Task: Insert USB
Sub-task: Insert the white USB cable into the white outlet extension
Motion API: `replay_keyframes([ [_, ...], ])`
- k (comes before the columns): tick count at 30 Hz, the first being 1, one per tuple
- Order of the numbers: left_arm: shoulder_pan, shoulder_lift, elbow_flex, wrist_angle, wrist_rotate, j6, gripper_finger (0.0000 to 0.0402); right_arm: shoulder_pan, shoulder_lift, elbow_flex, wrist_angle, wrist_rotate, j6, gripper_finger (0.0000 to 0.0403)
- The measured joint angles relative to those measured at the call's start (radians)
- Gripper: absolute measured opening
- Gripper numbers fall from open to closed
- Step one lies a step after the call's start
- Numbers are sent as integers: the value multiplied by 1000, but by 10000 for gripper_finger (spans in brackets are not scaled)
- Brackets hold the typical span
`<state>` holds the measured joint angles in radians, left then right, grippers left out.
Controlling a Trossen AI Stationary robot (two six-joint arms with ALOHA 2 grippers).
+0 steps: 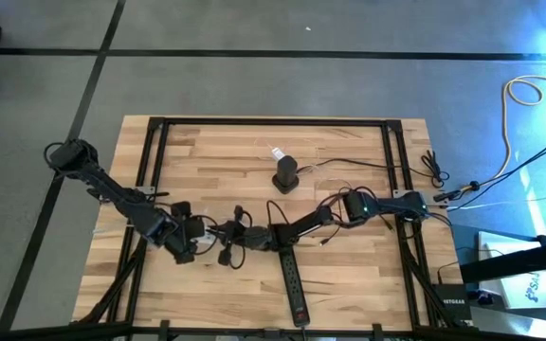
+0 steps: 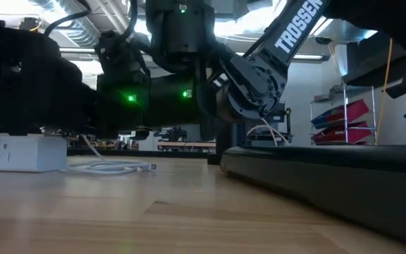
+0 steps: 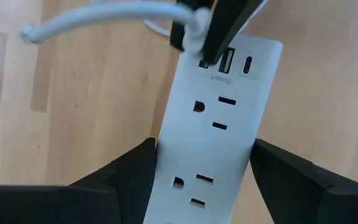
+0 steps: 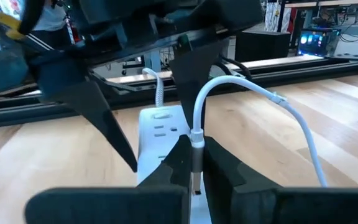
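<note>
A white power strip (image 3: 207, 134) lies flat on the wooden table, its outlets and USB ports (image 3: 225, 60) facing up. My left gripper (image 3: 204, 165) is shut on it, near the table's front left (image 1: 180, 237). My right gripper (image 4: 194, 155) reaches in from the right (image 1: 233, 232) and is shut on a white USB plug (image 4: 196, 138). The plug's tip stands at the strip's outermost USB port (image 3: 202, 62); how deep it sits I cannot tell. Its white cable (image 4: 291, 118) loops up and away and trails over the table (image 2: 111, 168). My left gripper clamps the power strip across its width, one finger (image 3: 135, 171) on each long side wall (image 3: 160, 155), near the end away from the USB ports. The strip rests flat on the table. My right gripper pinches the USB plug's body (image 4: 196, 146) between its two fingertips (image 4: 179, 158), coming in nearly level from the side. The plug points down at the strip's port end, and the cable (image 4: 207, 93) rises slack above the fingers.
A black power strip (image 1: 294, 279) lies just right of the grippers, running toward the near edge (image 2: 330, 176). A black stand with a white piece (image 1: 285, 175) sits at mid-table, with dark cables (image 1: 349, 169) around it. The black frame rails (image 1: 273, 123) border the table.
</note>
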<state>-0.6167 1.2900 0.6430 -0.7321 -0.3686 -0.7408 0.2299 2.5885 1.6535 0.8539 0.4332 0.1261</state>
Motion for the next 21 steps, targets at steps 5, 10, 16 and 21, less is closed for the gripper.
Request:
replay_keyframes([
  [5, 30, 0, 0, 4, -10, 18, 237, -2, -2, 0, -22, 1, 1, 2],
  [10, 61, 0, 0, 11, -41, 41, 237, -2, -2, 2, -43, 7, 2, 2],
  [16, 66, 0, 1, 16, -22, 56, 237, -6, -3, 2, -49, 10, 0, 2],
  [21, 66, 0, 1, 16, -19, 62, 237, -24, -3, 2, -44, -43, 7, 1],
])
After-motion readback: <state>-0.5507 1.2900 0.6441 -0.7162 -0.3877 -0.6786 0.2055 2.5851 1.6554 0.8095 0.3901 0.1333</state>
